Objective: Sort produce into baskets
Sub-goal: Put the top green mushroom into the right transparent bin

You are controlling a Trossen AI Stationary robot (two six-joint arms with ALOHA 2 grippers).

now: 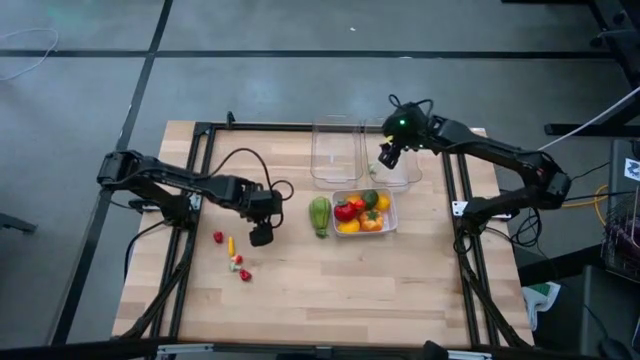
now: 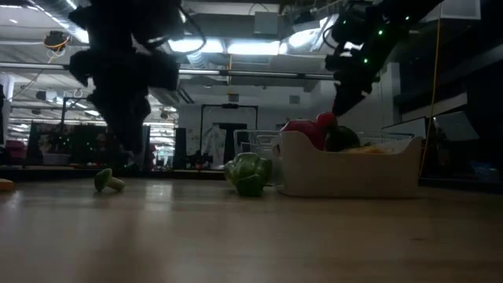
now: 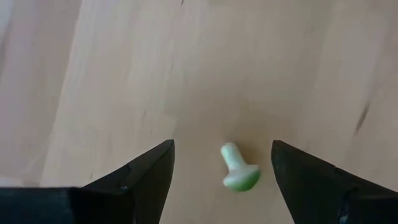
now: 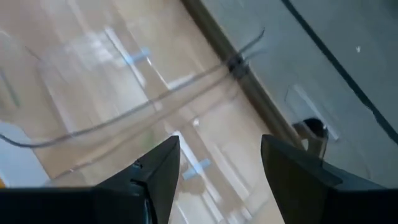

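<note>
On the wooden table, the produce falls into three groups. A whitish tub right of centre holds a heap of red, orange, yellow and green pieces. Just beside its left wall lies a long green ribbed vegetable, on the bare wood. Farther left, small bits are scattered: a red one, a yellow one, and a few red and green ones near the front.

Two clear tubs stand side by side behind the whitish one, the left one and the right one touching or nearly so.

A small green mushroom-shaped piece lies on the wood in the left wrist view, between that arm's fingers and not touched by them. The left gripper hangs over the table beside the scattered bits, its fingers spread apart and holding nothing.

The right gripper hovers above the right clear tub, fingers likewise parted and empty; its wrist view looks down through clear plastic walls to the table edge.
</note>
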